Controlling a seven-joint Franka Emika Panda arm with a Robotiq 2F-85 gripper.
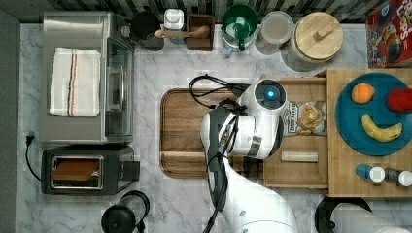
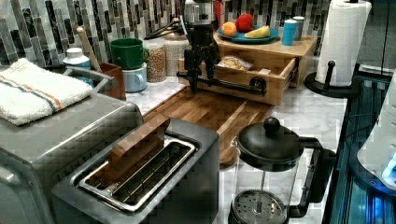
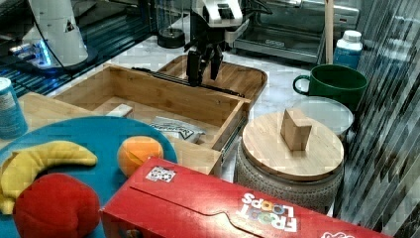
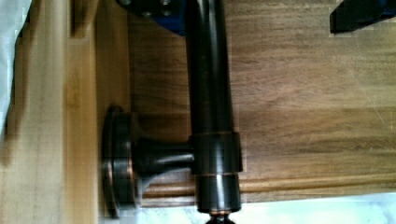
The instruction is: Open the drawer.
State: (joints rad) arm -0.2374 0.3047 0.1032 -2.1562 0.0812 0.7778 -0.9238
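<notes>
One marble-patterned counter [image 1: 160,204] carries everything. One steel oven [image 1: 85,77] has one folded striped towel [image 1: 75,81] on top; beside it one dark toaster [image 1: 87,170] holds a single brown block in its slot. One dark walnut board [image 1: 182,131] with rounded corners lies flat in the middle.

The one drawer [image 3: 148,96], a shallow light-wood box, stands pulled out of its wooden cabinet [image 1: 369,187] over the board's edge. Inside it are two things: one crinkled snack bag [image 1: 305,118] and one small pale bar [image 1: 300,156]. Its long black bar handle [image 2: 224,83] sits on round mounts.

On the cabinet, one round blue plate [image 1: 350,126] holds three fruits: one orange, one red fruit, one banana. Two shakers [image 1: 384,174] stand near it.

One red cereal box [image 3: 237,208], one glass jar of grains with wooden lid [image 3: 292,148], one glass press [image 2: 266,172], one towel roll [image 2: 343,37] and one green mug [image 3: 334,82] are also out.

The gripper [image 3: 204,64] has its two fingers spread, one on either side of the handle, without pinching it.
</notes>
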